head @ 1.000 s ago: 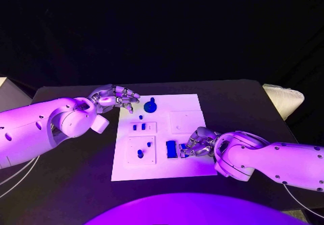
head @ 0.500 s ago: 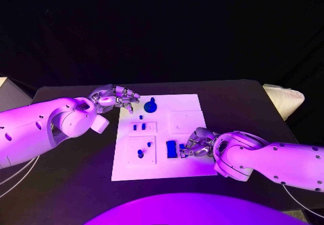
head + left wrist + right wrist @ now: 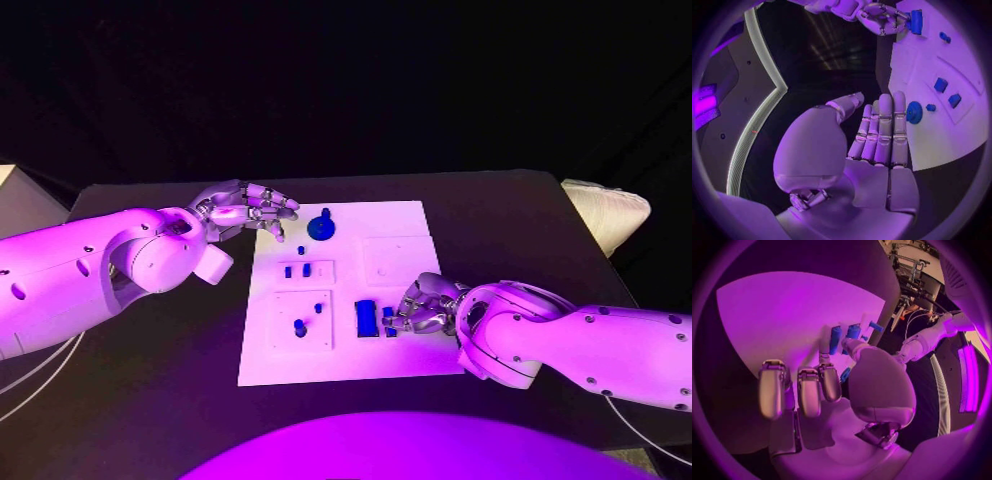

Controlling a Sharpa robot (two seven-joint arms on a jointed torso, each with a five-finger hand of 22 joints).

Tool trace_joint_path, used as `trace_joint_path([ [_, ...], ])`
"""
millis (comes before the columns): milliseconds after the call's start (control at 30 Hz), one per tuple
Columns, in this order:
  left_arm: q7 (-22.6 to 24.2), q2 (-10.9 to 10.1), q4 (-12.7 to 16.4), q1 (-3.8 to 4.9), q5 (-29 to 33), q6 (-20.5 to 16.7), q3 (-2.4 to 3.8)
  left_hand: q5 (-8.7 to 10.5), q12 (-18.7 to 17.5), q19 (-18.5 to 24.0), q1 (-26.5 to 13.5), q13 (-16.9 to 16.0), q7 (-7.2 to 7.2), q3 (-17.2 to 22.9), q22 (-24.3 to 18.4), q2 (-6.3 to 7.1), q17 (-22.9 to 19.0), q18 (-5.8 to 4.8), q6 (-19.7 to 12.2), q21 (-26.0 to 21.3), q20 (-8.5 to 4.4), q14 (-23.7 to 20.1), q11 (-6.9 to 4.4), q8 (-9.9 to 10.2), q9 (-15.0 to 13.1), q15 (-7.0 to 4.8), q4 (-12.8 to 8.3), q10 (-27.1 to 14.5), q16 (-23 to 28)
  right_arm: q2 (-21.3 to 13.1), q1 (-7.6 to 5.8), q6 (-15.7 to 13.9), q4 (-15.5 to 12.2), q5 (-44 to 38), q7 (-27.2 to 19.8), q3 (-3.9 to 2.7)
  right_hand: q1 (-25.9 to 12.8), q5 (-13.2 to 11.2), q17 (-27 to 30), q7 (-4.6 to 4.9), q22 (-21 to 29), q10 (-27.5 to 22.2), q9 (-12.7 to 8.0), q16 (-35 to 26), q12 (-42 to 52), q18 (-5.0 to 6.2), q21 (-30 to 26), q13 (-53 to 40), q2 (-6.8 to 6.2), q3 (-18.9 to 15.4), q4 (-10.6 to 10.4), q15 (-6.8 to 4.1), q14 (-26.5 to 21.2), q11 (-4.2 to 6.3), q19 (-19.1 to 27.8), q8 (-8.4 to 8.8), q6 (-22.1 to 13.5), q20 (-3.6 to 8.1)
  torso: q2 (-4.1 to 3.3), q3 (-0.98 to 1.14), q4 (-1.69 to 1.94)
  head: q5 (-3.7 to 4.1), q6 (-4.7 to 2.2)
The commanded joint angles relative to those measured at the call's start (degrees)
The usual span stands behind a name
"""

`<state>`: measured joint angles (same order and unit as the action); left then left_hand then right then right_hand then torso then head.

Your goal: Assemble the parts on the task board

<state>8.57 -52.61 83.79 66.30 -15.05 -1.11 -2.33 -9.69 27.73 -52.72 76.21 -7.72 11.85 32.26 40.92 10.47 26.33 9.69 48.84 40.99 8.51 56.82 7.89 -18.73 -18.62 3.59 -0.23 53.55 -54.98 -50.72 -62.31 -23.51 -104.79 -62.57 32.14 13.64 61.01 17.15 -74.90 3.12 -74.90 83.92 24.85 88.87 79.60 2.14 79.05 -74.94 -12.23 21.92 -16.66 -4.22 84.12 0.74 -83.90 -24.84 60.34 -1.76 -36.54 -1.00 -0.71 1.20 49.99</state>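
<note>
Your right hand pinched a small blue part on the task board; left hand hovered far-left, fingers pressed together.

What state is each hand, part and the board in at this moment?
Left hand: holds nothing, fingers extended side by side, at the board's far left corner.
Right hand: fingers curled on a small blue part beside the blue block.
Blue block: lying on the board.
Round blue part: resting on the board.
Task board: flat on the table.
</note>
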Motion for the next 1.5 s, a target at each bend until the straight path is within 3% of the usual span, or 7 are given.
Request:
trace_joint_path([
  [33, 0.23, 0.07, 0.09, 0.03, -0.01, 0.92, 0.04, -0.19, 0.39, -0.07, 0.11, 0.05, -0.04, -0.09, -0.09, -0.54, -0.07, 0.78, -0.5, -0.18, 0.5, -0.26, 0.01, -0.36, 0.07, 0.15, 0.26, -0.43, -0.04, -0.03, 0.1, 0.29, -0.35, -0.62, -0.61, 0.0, -1.64, 4.5, -13.83, 0.02, -12.65, 2.39, 0.1, 0.14, 0.26, -0.31, 0.09, -10.15, -0.02, -1.42, 0.18, -0.43, 5.55, 0.32, -4.3, -0.41, 0.46, 0.34, 0.02, -0.02, -0.02, -0.02, 0.01],
  [567, 0.17, 0.12, 0.01, 0.03, -0.01, 0.94, 0.04, -0.19, 0.39, -0.07, 0.11, 0.05, -0.04, -0.09, -0.09, -0.54, -0.07, 0.78, -0.5, -0.18, 0.5, -0.26, 0.01, -0.36, 0.07, 0.15, 0.26, -0.43, -0.04, -0.97, 0.13, 0.26, -0.59, -1.6, -0.84, -0.01, -1.51, 4.89, -13.79, -0.04, -12.61, 2.39, 0.15, 0.1, 0.26, -0.28, -0.1, -10.17, -0.1, -1.89, 0.38, -0.45, 5.54, 0.36, -4.27, -0.48, 0.46, 0.35, 0.01, -0.02, -0.01, -0.01, 0.01],
  [833, 0.13, 0.09, -0.04, 0.02, -0.01, 0.89, 0.03, -0.19, 0.39, -0.07, 0.11, 0.05, -0.04, -0.09, -0.09, -0.54, -0.07, 0.78, -0.5, -0.18, 0.5, -0.26, 0.01, -0.36, 0.07, 0.15, 0.26, -0.43, -0.04, -2.33, 0.13, 1.4, -0.81, -3.14, -2.77, 0.0, 6.04, -6.95, -13.45, 0.04, -12.42, 2.13, 0.09, -0.18, -0.36, -0.14, -0.9, -9.97, -1.2, -3.32, 3.34, -0.43, 5.45, 0.3, -4.07, -0.37, -0.05, 0.34, 0.02, 0.02, -0.04, -0.21, 0.01],
  [1067, 0.21, 0.15, -0.16, 0.02, -0.01, 0.89, 0.03, -0.21, 0.44, -0.1, 0.03, 0.07, -0.06, -0.04, -0.15, -0.61, -0.08, 0.78, -0.56, -0.28, 0.51, -0.28, 0.0, -0.43, 0.1, 0.15, 0.4, -0.5, -0.06, -3.69, 0.13, -2.93, -1.81, -4.17, -10.15, 0.0, 6.88, -7.31, -13.33, 0.14, -12.35, 1.96, 0.0, -0.28, -0.76, -0.1, -1.17, -9.8, -1.19, -3.96, 3.36, -0.37, 5.42, 0.22, -4.02, -0.24, -0.22, 0.31, 0.07, 0.04, -0.07, -0.29, 0.01],
  [1233, 0.24, 0.24, -0.24, 0.02, -0.01, 0.94, 0.03, -0.21, 0.44, -0.1, 0.03, 0.07, -0.06, -0.04, -0.15, -0.61, -0.08, 0.78, -0.56, -0.28, 0.51, -0.28, 0.0, -0.43, 0.1, 0.15, 0.4, -0.5, -0.06, -3.74, 0.13, -5.31, -2.72, -5.36, -18.35, 0.0, 12.93, -8.12, -13.56, -0.84, -12.47, 2.66, 1.08, -0.1, 1.21, -0.16, -0.68, -10.75, -0.42, -2.58, 6.17, -0.93, 5.48, 1.0, -4.11, -2.08, 1.05, 0.63, 0.02, 0.04, -0.06, -0.22, 0.01],
  [1367, 0.26, 0.33, -0.25, 0.01, -0.01, 1.03, 0.02, -0.22, 0.47, -0.11, 0.1, 0.07, -0.07, 0.0, -0.17, -0.63, -0.08, 0.79, -0.57, -0.3, 0.51, -0.29, -0.01, -0.46, 0.11, 0.13, 0.37, -0.51, -0.06, -2.96, 0.13, -5.75, -2.84, -7.68, -19.35, 0.0, 14.8, -12.15, -13.71, -1.12, -12.54, 3.02, 1.89, 0.03, 2.25, -0.22, -0.36, -11.27, -0.06, -1.37, 6.91, -1.14, 5.53, 1.25, -4.16, -3.17, 1.04, 0.89, 0.01, 0.0, 0.04, -0.16, 0.01],
  [1500, 0.25, 0.39, -0.25, 0.01, -0.01, 1.09, 0.02, -0.22, 0.47, -0.11, 0.1, 0.07, -0.07, 0.0, -0.17, -0.63, -0.08, 0.79, -0.57, -0.3, 0.51, -0.29, -0.01, -0.46, 0.11, 0.13, 0.37, -0.51, -0.06, -1.87, 0.13, -5.12, -2.29, -10.4, -17.28, -0.01, 14.64, -13.1, -13.59, -1.56, -12.59, 4.31, 3.17, -0.07, 5.61, -0.25, -0.16, -12.84, -0.47, -1.54, 6.76, -1.33, 5.5, 1.58, -4.19, -4.95, 1.6, 1.01, -0.03, -0.06, 0.06, -0.13, 0.01],
])
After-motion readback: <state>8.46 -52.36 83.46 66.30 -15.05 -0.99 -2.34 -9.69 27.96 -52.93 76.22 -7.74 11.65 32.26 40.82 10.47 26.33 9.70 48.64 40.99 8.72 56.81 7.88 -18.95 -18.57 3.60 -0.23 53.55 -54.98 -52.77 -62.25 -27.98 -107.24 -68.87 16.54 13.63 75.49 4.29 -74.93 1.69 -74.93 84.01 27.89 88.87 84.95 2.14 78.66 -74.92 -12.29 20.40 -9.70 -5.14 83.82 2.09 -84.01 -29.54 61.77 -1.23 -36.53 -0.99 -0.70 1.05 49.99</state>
